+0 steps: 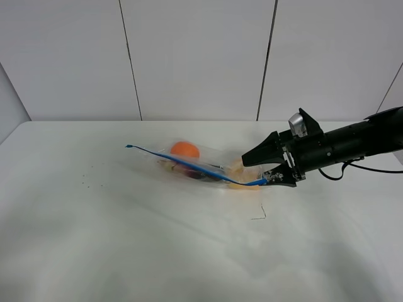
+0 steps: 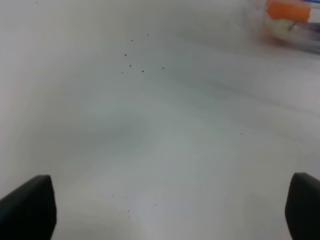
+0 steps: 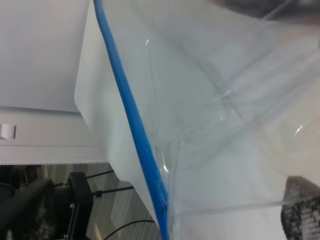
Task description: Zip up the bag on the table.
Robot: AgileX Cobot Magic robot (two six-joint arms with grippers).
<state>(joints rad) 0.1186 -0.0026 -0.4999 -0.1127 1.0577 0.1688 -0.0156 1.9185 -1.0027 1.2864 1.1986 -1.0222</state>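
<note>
The clear bag (image 1: 198, 165) lies on the white table (image 1: 126, 239) at mid-centre, with orange, purple and yellow produce inside. Its blue zipper strip (image 1: 189, 165) runs from upper left to lower right. My right gripper (image 1: 257, 171) is open, and the strip's right end lies between the jaws. In the right wrist view the bag (image 3: 225, 100) and the strip (image 3: 132, 120) fill the middle and right of the frame, and the fingers (image 3: 300, 210) stand wide apart around them (image 3: 160, 210). My left gripper (image 2: 170, 215) is open and empty over bare table. It is out of the exterior view. The bag (image 2: 292, 20) lies far ahead of it.
Small dark specks (image 1: 88, 182) dot the table left of the bag and also show in the left wrist view (image 2: 135, 60). A thin dark mark (image 1: 259, 214) lies in front of the right gripper. A panelled white wall stands behind the table.
</note>
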